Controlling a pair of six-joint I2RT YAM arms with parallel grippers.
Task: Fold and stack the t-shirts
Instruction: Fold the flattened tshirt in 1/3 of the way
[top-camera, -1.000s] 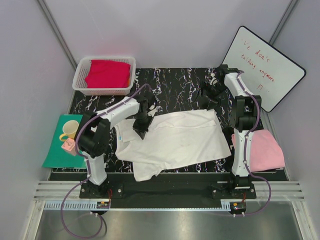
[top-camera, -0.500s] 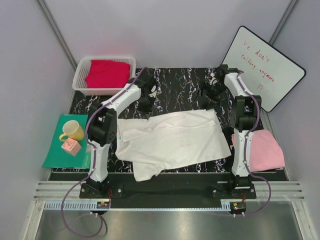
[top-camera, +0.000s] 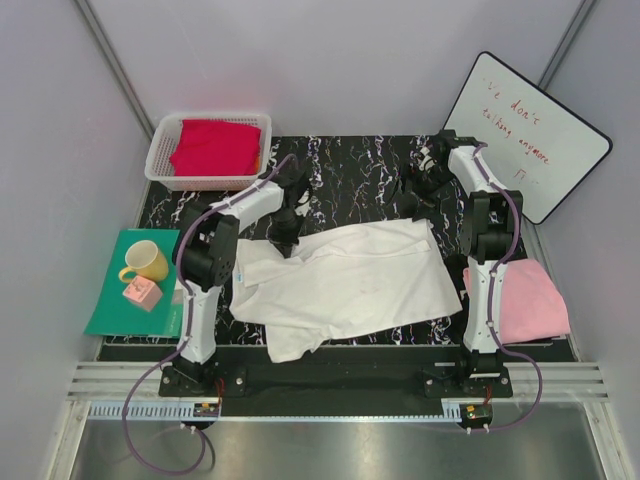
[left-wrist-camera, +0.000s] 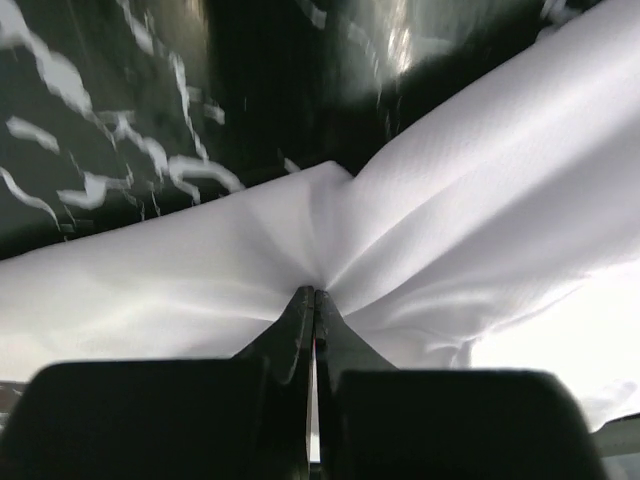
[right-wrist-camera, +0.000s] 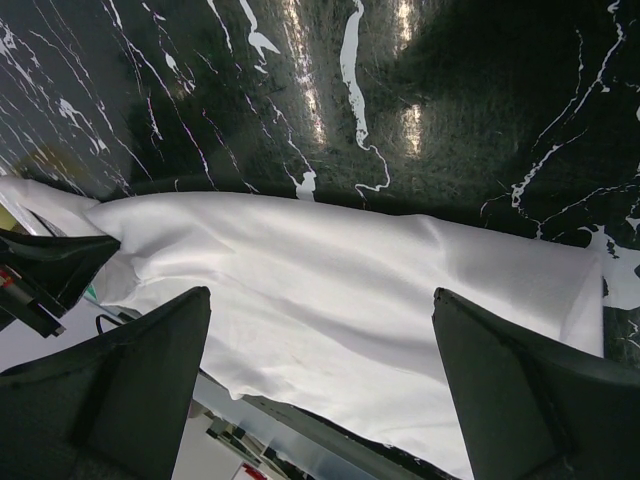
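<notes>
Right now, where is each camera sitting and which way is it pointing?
Top: above and behind the arms, looking down on the table; both arms show whole.
Left wrist: on the left arm, looking along the shut left gripper pressing on the white shirt.
Right wrist: on the right arm, looking down past the open right gripper at the white shirt and table.
Shared: all three show the white shirt.

The only writing is on the whiteboard (top-camera: 525, 135) leaning at the back right. It is red handwriting in slanted lines. The words "don't" and "anymore" can be read. The other words are too small to tell
</notes>
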